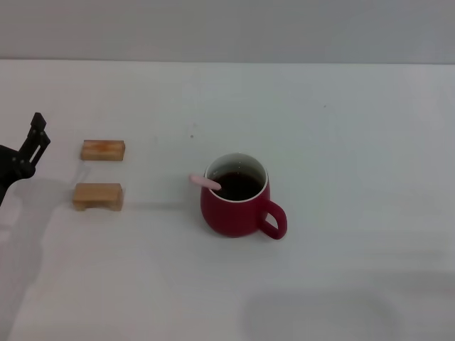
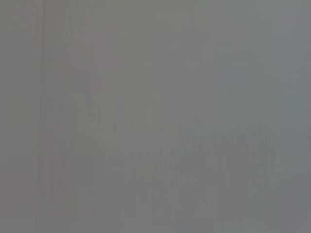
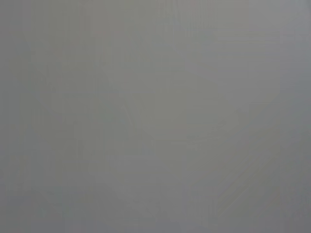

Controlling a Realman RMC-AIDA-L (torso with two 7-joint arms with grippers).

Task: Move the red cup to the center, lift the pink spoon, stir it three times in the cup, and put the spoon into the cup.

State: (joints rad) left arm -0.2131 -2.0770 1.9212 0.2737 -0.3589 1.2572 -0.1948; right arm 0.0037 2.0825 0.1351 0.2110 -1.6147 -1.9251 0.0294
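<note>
The red cup (image 1: 238, 209) stands upright near the middle of the white table (image 1: 341, 142), its handle toward the front right and dark liquid inside. The pink spoon (image 1: 206, 182) rests in the cup; its pale pink handle leans out over the left rim, and its bowl is hidden in the liquid. My left gripper (image 1: 39, 132) hangs at the far left edge of the head view, well away from the cup, open and empty. The right gripper is out of view. Both wrist views show only a plain grey field.
Two small wooden blocks lie left of the cup, one (image 1: 103, 150) behind the other (image 1: 97, 196), just right of my left gripper. A soft shadow falls on the table's front right.
</note>
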